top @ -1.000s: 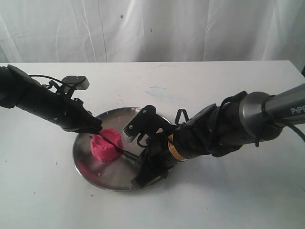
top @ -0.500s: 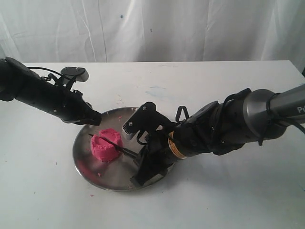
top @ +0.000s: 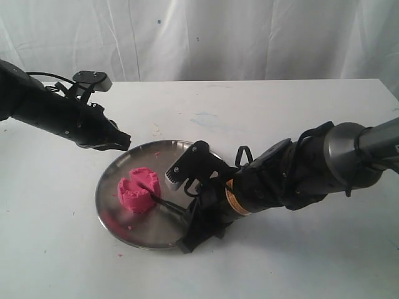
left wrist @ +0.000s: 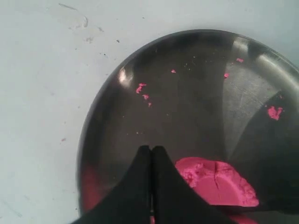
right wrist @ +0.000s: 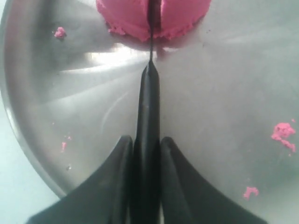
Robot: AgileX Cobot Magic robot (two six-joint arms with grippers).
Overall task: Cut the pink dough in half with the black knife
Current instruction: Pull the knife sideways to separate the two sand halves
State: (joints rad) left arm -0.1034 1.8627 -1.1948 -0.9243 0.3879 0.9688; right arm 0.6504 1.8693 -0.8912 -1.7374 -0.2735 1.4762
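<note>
Exterior view: sat on a white table (top: 299, 112), left of centre, a round steel plate (top: 115, 215) with the pink dough (top: 138, 189) on its left half. Lay sunk in a groove across the dough's top the blade of the black knife (top: 157, 198), handle running right and nearward into the right gripper (top: 187, 215), clamped on that handle over the plate's near right rim. Hovered above the plate's far left rim the left gripper (top: 121, 142), apart from the dough. Left wrist view: showed the left gripper (left wrist: 152, 154) with fingertips (left wrist: 161, 161) pressed together, holding nothing, above the plate (left wrist: 112, 93), the dough (left wrist: 217, 182) just beside them; scattered pink crumbs (left wrist: 274, 112) on the steel. Right wrist view: showed the right gripper (right wrist: 145, 142) pinching the knife handle (right wrist: 147, 121) between both fingers (right wrist: 114, 163), blade edge-on in a slit through the dough (right wrist: 126, 16), more crumbs (right wrist: 284, 133) on the plate (right wrist: 224, 93).
</note>
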